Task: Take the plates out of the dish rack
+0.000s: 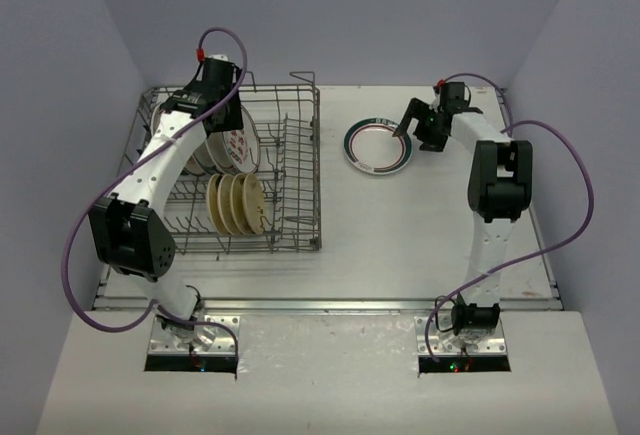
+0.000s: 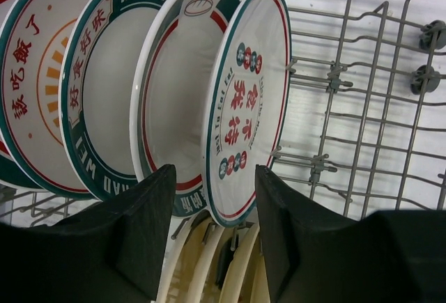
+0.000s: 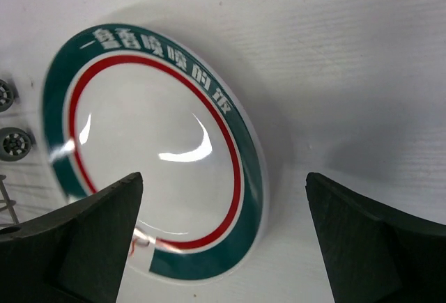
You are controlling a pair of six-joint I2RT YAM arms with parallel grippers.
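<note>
While the left claw (image 2: 214, 191) closes on the end plate (image 2: 247, 94) in the dish rack (image 2: 362, 108), it looks stiff, slick and breakable, best pinched by its rim.

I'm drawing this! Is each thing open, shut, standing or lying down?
Grey metal wire dish rack: loaded
White round plates with green-and-red rims: upright in rack
Small tan round plates: upright in rack
Green-rimmed white plate: lying flat on table
Left end effector: open, straddling a plate
Right end effector: open, above flat plate
</note>
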